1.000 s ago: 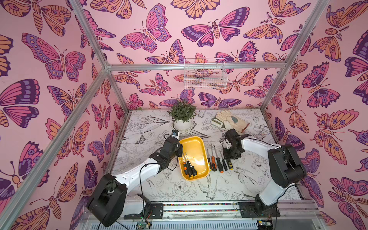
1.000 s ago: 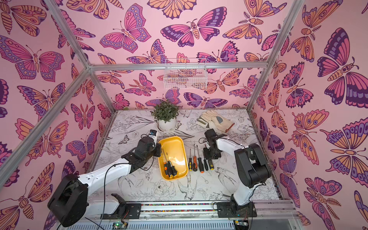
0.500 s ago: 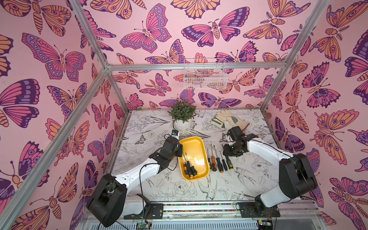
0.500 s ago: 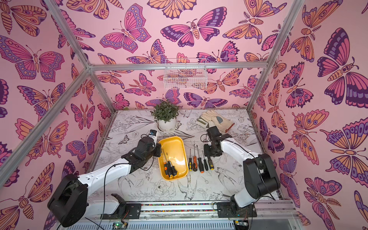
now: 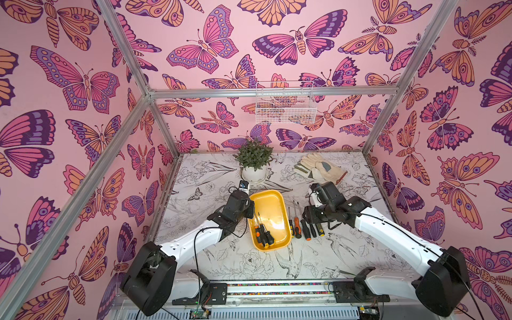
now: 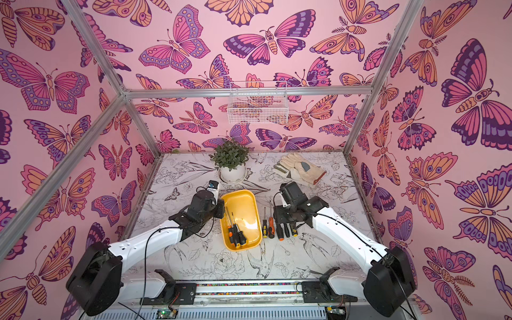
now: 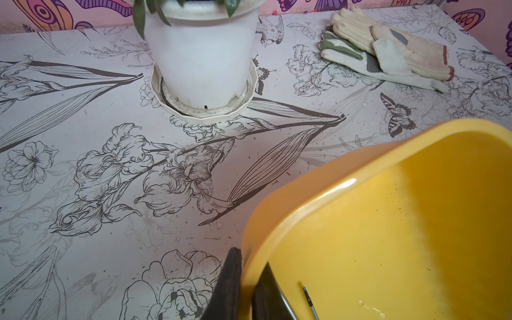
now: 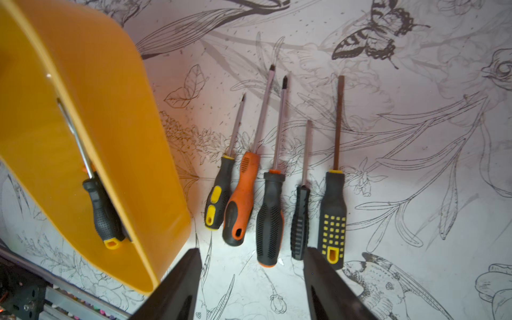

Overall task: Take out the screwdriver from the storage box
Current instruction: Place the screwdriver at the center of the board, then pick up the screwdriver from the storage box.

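Note:
The yellow storage box [image 5: 270, 203] [image 6: 241, 203] stands mid-table. Screwdrivers [image 5: 263, 235] [image 6: 235, 234] with black and orange handles lie at its near end. My left gripper [image 5: 250, 210] [image 7: 250, 257] is shut on the box's [image 7: 388, 221] left rim, one finger inside and one outside. Right of the box [image 8: 97, 110], several screwdrivers [image 5: 304, 228] [image 8: 270, 210] lie side by side on the table. Just above their handle ends hangs my right gripper [image 5: 310, 219] [image 8: 251, 249], open and holding nothing.
A potted plant [image 5: 253, 163] stands behind the box. A pair of work gloves [image 5: 318, 169] lies at the back right. A white wire basket [image 5: 285, 106] hangs on the back wall. Pink walls and metal posts close in the table's sides.
My right gripper's jaws have spread wider over the row of screwdrivers, and that arm's elbow has swung out to the right. The left gripper and the box have not moved.

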